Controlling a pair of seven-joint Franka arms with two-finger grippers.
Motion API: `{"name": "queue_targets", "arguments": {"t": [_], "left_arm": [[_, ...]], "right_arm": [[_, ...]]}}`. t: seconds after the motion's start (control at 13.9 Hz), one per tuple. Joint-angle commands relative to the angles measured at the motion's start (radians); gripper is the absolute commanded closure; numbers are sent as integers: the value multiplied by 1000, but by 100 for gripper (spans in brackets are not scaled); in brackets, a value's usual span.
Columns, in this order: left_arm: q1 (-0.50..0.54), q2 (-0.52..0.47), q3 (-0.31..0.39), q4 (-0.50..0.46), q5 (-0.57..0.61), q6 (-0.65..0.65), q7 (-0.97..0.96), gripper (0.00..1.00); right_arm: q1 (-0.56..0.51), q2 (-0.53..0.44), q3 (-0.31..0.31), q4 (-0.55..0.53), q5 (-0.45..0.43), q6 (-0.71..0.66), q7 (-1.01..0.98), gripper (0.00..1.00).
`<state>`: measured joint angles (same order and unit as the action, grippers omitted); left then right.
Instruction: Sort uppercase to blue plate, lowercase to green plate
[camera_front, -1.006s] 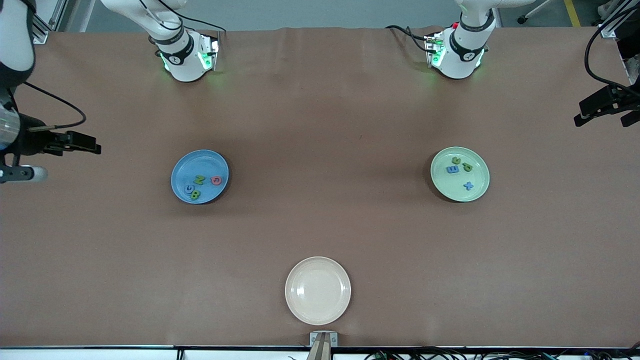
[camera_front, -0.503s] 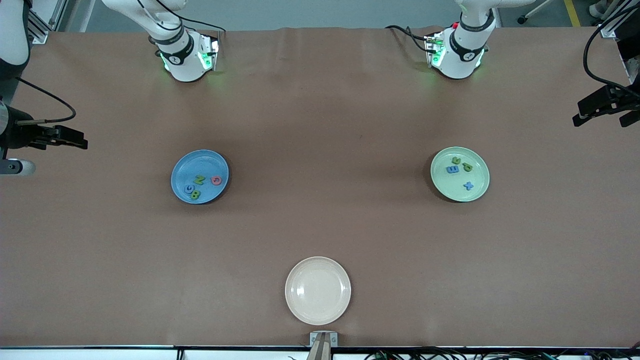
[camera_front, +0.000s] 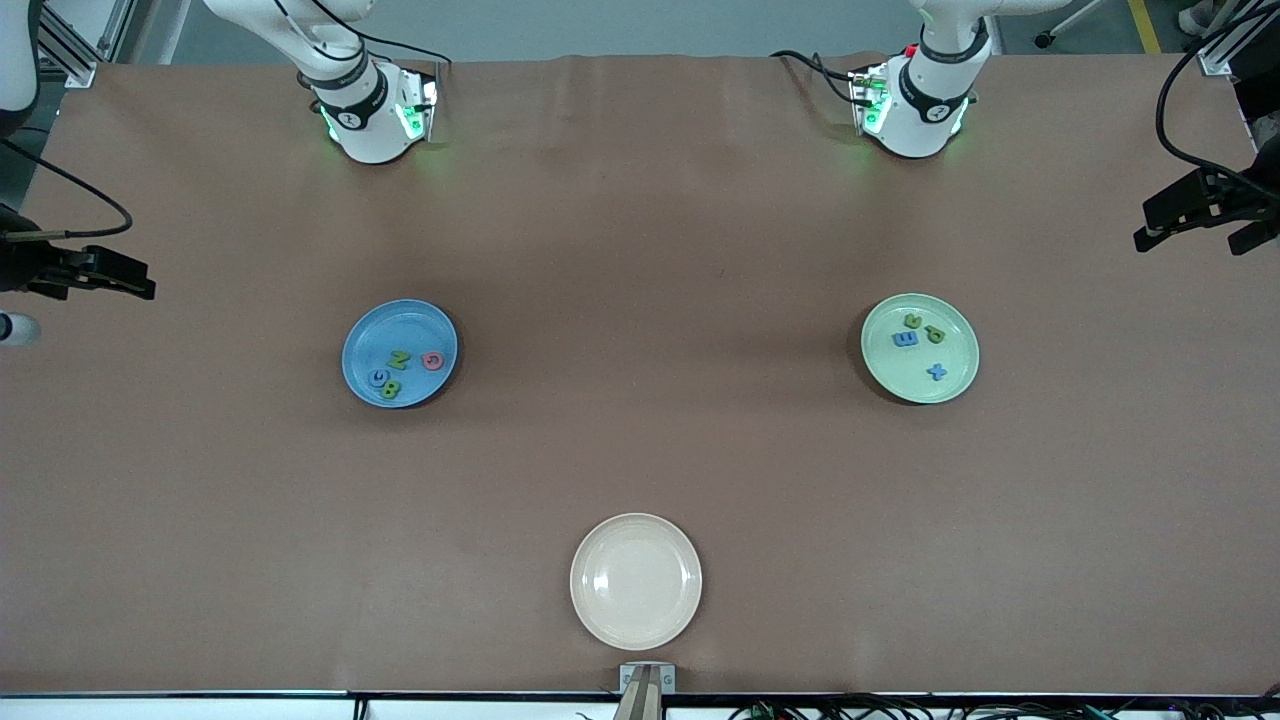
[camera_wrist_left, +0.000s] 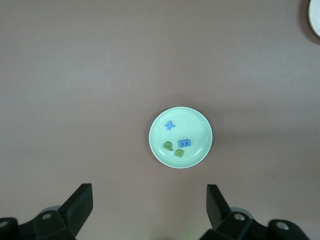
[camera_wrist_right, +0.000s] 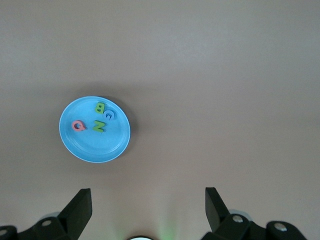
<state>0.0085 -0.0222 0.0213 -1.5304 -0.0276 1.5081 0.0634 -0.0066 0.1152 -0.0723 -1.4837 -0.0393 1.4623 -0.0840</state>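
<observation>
Over table ends: left gripper (camera_wrist_left: 146, 207), right gripper (camera_wrist_right: 145, 210) wide apart, holding nothing.

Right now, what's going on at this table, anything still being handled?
Nothing is held. The four capitals lie in the blue plate and the four small letters in the green plate; the cream plate nearest the camera holds none. The right gripper and left gripper hang open, each at its own end of the table.

White arm bases (camera_front: 372, 110) glow green, with black cables and black fingers (camera_wrist_left: 80, 202).
</observation>
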Motion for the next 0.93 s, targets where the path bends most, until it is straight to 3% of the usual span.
{"name": "queue_targets", "arguments": {"t": [0.0, 0.5, 0.86], "left_arm": [[5, -19, -1, -8, 2, 4, 9, 0], [7, -19, 0, -7, 2, 4, 9, 0], [7, -19, 0, -7, 2, 4, 10, 0]], "right_arm": [[-16, -8, 14, 31, -2, -10, 13, 0], [-18, -17, 11, 71, 15, -166, 23, 0], [-18, -89, 13, 30, 19, -160, 21, 0]]}}
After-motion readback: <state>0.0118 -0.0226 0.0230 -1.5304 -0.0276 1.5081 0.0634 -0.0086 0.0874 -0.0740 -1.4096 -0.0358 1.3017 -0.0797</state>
